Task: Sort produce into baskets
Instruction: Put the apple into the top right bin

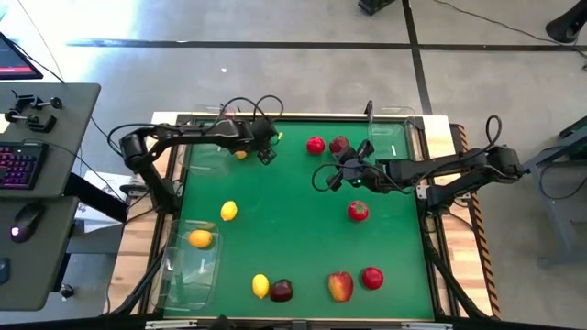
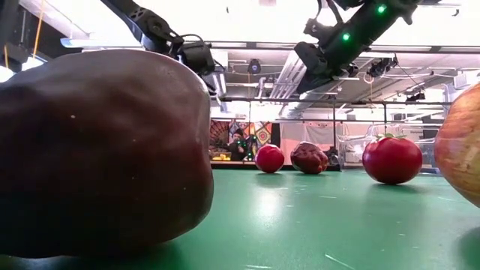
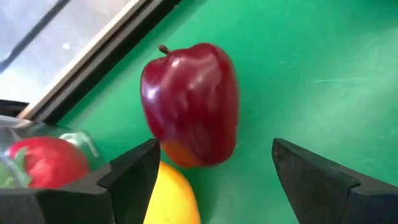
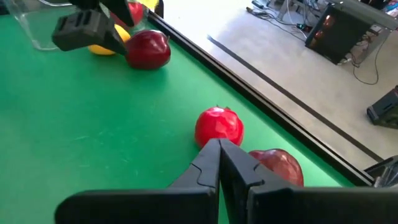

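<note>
A: Left gripper [image 3: 211, 171] is hanging wide open, empty, over the dark apple [image 3: 191, 102] and lemon [image 3: 168, 196] near the table's [image 1: 293, 234] far-left corner.

B: Probably lining up a grab. Right gripper [image 4: 219, 152] is sitting pinched closed, empty, by the far edge.

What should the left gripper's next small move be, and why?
Probably ease the left gripper forward until its open fingers straddle the dark red apple, then close. The apple lies on the green mat just ahead of the gap, ungripped. A lemon sits close by one finger, so go slowly. The right gripper waits shut near a small red fruit.
</note>
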